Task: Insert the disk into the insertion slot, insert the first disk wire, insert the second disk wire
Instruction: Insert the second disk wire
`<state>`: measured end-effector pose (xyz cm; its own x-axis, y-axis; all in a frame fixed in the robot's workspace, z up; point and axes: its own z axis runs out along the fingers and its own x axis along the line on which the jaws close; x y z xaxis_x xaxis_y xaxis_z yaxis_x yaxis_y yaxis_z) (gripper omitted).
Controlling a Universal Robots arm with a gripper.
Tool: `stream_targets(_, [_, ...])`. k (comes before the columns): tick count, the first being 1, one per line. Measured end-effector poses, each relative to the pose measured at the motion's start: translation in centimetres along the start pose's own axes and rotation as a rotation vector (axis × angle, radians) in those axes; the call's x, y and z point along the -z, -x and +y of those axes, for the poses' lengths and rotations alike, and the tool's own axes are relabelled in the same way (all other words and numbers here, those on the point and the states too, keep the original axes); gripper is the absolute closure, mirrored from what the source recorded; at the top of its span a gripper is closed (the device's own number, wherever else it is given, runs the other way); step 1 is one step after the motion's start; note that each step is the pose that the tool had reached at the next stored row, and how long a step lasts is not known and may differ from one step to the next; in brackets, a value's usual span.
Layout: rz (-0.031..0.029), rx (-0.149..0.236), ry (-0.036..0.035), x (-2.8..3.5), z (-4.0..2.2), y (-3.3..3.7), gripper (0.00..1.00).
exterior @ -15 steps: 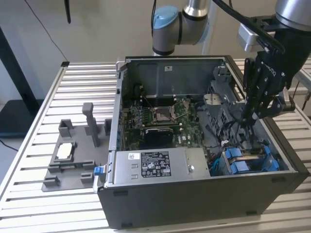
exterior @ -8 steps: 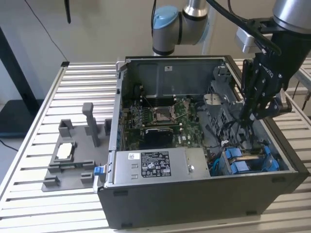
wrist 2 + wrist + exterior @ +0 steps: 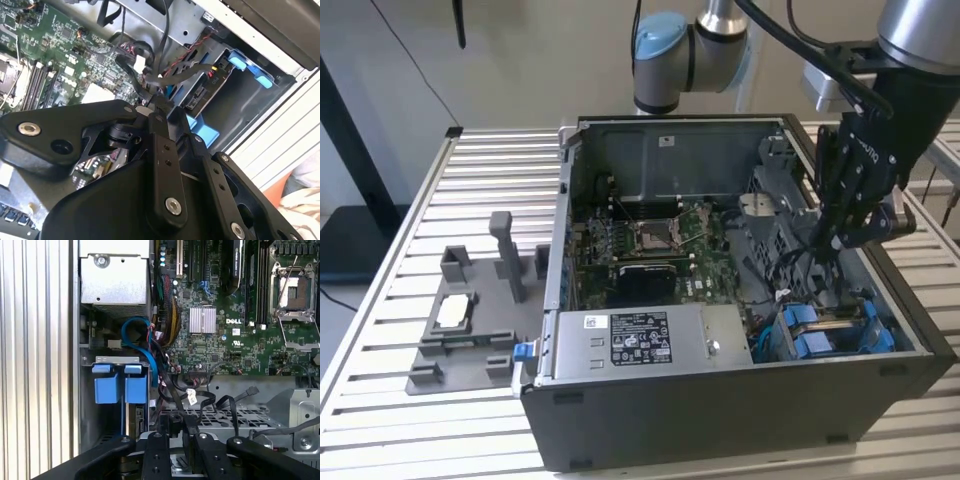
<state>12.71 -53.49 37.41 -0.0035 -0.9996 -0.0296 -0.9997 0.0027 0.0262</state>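
Observation:
The disk sits inside the insertion slot [image 3: 886,334], a grey metal cage in the case's front corner on the exterior view's right. Only its blue carrier tabs [image 3: 817,332] stick out, and most of the drive is hidden. In the first wrist view the same blue tabs [image 3: 120,386] stand under the cage rim [image 3: 117,360]. My gripper [image 3: 824,266] hangs just behind the cage, over a bundle of cables. Both wrist views show my gripper [image 3: 176,434] [image 3: 159,114] shut on the black connector [image 3: 175,421] of a disk wire. The blue carrier [image 3: 250,67] lies a short way beyond the fingertips.
A labelled power supply box [image 3: 640,340] fills the case's front left, and the green motherboard [image 3: 650,250] lies behind it. Loose black and blue cables [image 3: 150,347] crowd the gap beside the cage. A grey fixture [image 3: 470,320] stands on the slatted table outside the case.

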Motion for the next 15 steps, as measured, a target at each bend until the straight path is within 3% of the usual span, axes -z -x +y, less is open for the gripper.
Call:
stream_targets(8, [-0.0003, -0.001, 0.0000, -0.03, 0.59, 0.05, 0.74])
stream_targets(15, [-0.0002, -0.001, 0.0000, -0.04, 0.65, 0.08, 0.74])
